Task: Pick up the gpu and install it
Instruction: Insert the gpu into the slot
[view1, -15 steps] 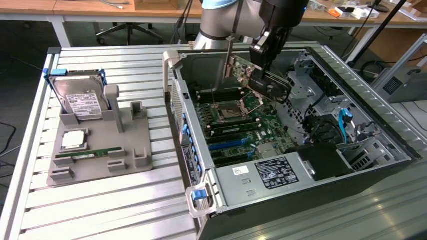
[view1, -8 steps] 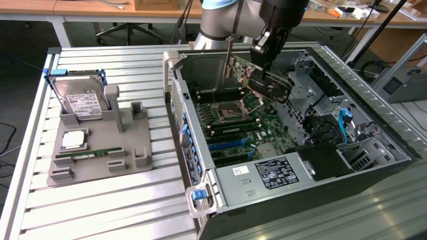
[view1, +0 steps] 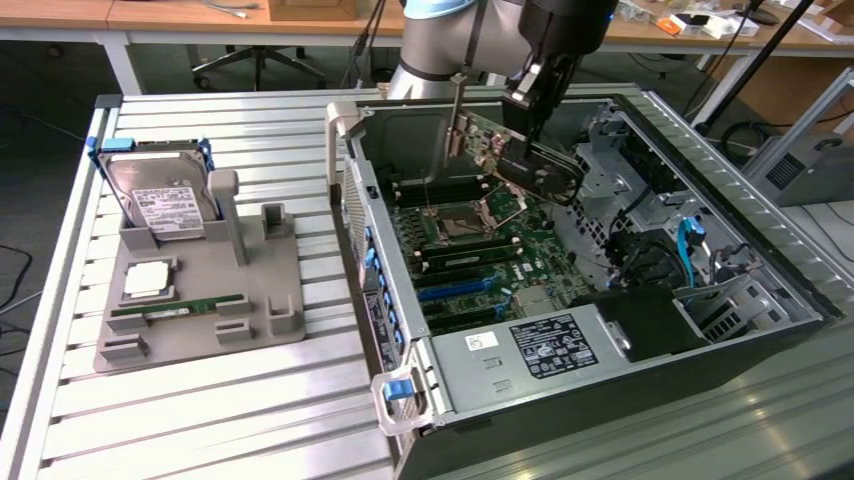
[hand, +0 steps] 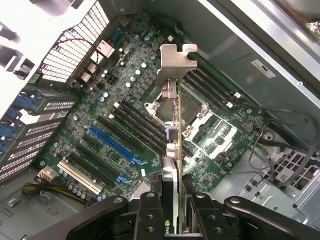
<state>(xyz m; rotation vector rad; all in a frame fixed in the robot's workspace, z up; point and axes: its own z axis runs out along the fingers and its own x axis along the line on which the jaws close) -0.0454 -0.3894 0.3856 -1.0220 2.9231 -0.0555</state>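
Gripper (hand: 172, 205) is clamped partway shut on the thin dark gpu (hand: 171, 137) with silver bracket. The card is held edge-on between black fingers (hand: 149, 215).

UR arm and gripper, hardware look:
Fat silver-grey cylindrical arm link (view1: 430, 55) with a pale blue ring cap (view1: 447, 6) at the joint, then a matte black boxy wrist housing (view1: 567, 25). All-black metal two-finger gripper (view1: 523, 112). Wrist view: flat, straight-sided fingers (hand: 149, 212) with small round recessed fastener holes, flanked by rounded black outer links (hand: 95, 220) with a dull sheen. No readable markings or labels on any of it.
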